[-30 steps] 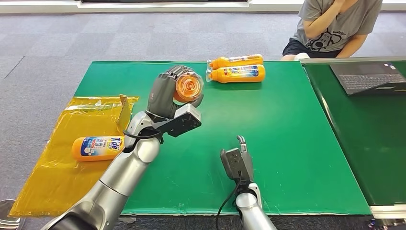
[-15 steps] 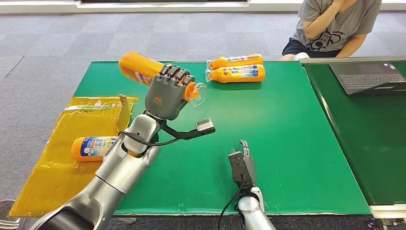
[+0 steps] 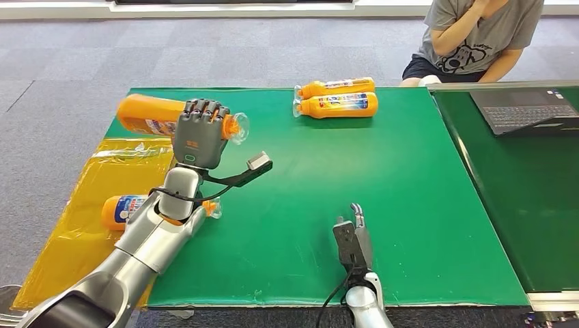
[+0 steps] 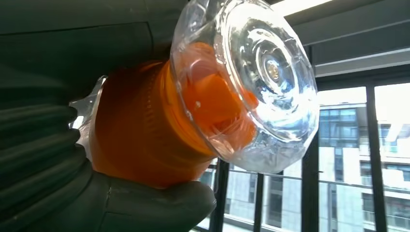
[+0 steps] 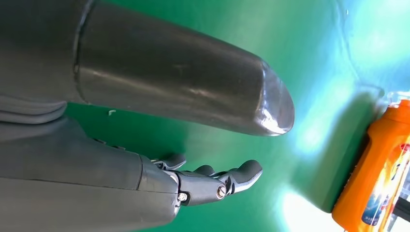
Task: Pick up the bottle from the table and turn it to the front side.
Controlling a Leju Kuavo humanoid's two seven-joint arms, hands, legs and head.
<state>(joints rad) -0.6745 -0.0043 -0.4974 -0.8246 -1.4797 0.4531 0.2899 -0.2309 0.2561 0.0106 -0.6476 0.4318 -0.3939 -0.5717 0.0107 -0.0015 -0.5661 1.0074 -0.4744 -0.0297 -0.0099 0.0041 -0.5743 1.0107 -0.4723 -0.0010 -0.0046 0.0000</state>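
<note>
Orange bottle (image 3: 153, 116) w/ clear cap is up in the air over the far-left corner of the green table (image 3: 382, 205), clamped in the left hand (image 3: 199, 133). The hand's back faces the head cam, so the fingers cover the bottle's neck and part of the label; only a strip of label print shows and can't be read. In the left wrist view the clear cap (image 4: 246, 82) and orange neck fill the frame close up, body hidden behind the hand.

Long axis lies roughly level, running left-right across the table's far edge: cap end toward the table centre, base end out past the left edge, slightly raised.

Right hand (image 3: 354, 239) sits low near the near table edge, fingers apart and nearly straight, holding nothing; in its wrist view the thumb (image 5: 193, 92) blocks much of the picture.

Second bottle (image 3: 130, 208) lies on the yellow plastic sheet (image 3: 75, 246) left of the table, partly hidden behind the left arm. Two more bottles (image 3: 338, 98) lie side by side at the far edge. Laptop (image 3: 526, 109) on the right-hand table is cut off by the frame. Person (image 3: 478, 37) seated beyond, upper part cropped.
</note>
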